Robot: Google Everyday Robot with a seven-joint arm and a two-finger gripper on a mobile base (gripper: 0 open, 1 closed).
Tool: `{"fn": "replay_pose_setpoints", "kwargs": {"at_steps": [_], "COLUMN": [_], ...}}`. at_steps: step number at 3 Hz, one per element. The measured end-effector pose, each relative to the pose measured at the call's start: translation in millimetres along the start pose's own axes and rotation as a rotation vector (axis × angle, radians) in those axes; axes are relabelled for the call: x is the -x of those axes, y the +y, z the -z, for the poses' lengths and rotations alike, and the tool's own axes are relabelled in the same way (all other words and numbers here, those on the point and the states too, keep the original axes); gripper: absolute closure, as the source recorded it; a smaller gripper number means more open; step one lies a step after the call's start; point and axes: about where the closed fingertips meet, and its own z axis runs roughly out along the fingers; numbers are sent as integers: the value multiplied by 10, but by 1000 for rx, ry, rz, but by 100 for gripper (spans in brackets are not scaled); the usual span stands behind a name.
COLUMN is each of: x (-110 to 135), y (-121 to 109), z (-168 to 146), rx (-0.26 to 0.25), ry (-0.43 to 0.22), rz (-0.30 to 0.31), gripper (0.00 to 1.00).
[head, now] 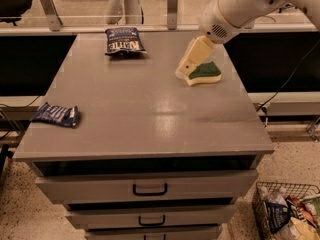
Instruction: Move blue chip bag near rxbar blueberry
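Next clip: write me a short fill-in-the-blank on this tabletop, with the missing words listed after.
The rxbar blueberry lies near the table's ___ edge in the camera view.
The sponge next to the gripper has a ___ top.
Of the two snack items, the gripper is nearer the ___.
Missing words: left; green; blue chip bag.

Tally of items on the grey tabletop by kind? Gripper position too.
Crinkly navy chip bag with white lettering: 1
Small flat blue wrapped bar: 1
Green-and-yellow sponge: 1
Total: 3
Gripper: at the sponge's left edge.
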Motion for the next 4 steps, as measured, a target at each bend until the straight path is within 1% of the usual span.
{"fn": "replay_pose_setpoints", "kwargs": {"at_steps": [1, 2, 3, 4], "x": [188, 468, 725, 861], "y": [-105, -416, -723, -939], "z": [-371, -802, -1192, -1616], "rx": [-12, -69, -119, -144], "ry": [-89, -202, -294, -317], "rz": [-50, -134, -229, -312], "gripper": [0, 0, 0, 0]}}
